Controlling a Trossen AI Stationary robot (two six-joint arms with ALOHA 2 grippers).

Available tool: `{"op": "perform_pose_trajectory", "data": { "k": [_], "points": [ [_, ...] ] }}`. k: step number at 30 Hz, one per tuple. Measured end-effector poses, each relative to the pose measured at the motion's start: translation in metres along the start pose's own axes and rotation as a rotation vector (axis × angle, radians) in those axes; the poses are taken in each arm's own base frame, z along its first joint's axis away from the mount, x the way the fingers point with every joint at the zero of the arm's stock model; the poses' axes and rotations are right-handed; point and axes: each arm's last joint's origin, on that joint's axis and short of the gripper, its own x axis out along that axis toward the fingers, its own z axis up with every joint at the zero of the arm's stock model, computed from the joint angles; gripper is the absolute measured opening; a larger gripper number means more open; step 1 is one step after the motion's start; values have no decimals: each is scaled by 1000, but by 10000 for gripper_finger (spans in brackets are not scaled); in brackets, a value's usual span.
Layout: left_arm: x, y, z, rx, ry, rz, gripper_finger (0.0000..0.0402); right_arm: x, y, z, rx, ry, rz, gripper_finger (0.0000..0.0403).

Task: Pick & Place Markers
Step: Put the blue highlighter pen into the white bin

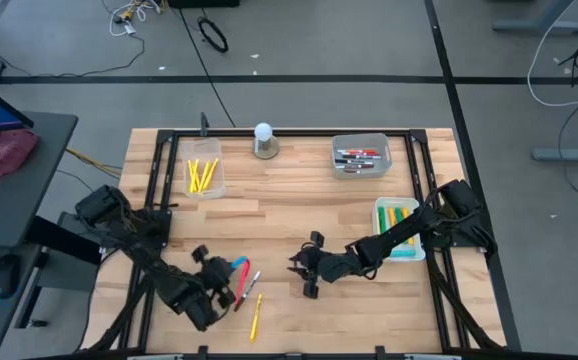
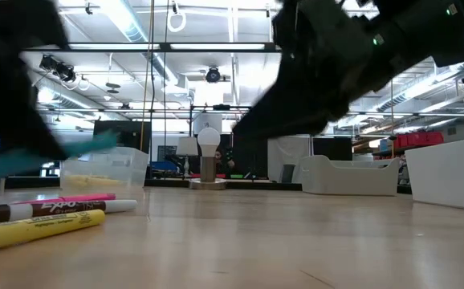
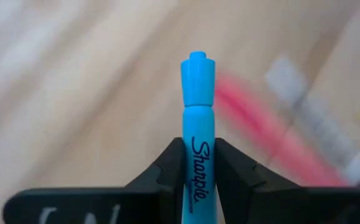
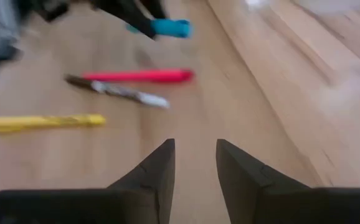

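We see the left gripper low over the near-left part of the wooden slatted table, and its two dark fingers are clamped on a bright blue capped marker, the capped end poking out past the fingertips. From above, that blue marker sits just off the gripper's tip, right beside three more pens lying on the boards: a pink marker, a white-barrelled dry-erase marker with a dark cap and a yellow highlighter nearest the front edge. From table height we catch the same trio lying flat, yellow highlighter in front, the white-barrelled one behind it, the pink one farther back. Over to the right gripper, near the middle of the table and well apart from the loose pens: its dark fingers stand parted with bare wood between them, gripping nothing. At the back left we see a clear plastic bin with yellow markers in it, at the back right a grey tray holding dark-and-red pens, and at the right edge a white bin with green and yellow ones, partly under the right arm. A white round-topped knob on a grey base stands at the back centre.
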Motion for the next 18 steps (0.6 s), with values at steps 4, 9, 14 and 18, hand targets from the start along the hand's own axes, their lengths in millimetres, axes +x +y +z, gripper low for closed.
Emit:
{"op": "perform_pose_trajectory", "data": {
  "k": [4,9,14,18],
  "points": [
    [-1,-13,26,201,-166,-4,68,-1,6,11,-42,-94,103,128],
    [5,-37,58,394,-279,-104,68,-2,9,20,-70,-183,131,173],
    [8,-46,73,474,-334,-182,68,-3,10,20,-91,-187,140,217],
    [10,-46,76,480,-336,-179,69,-4,13,20,-129,-200,140,228]
  ]
}}
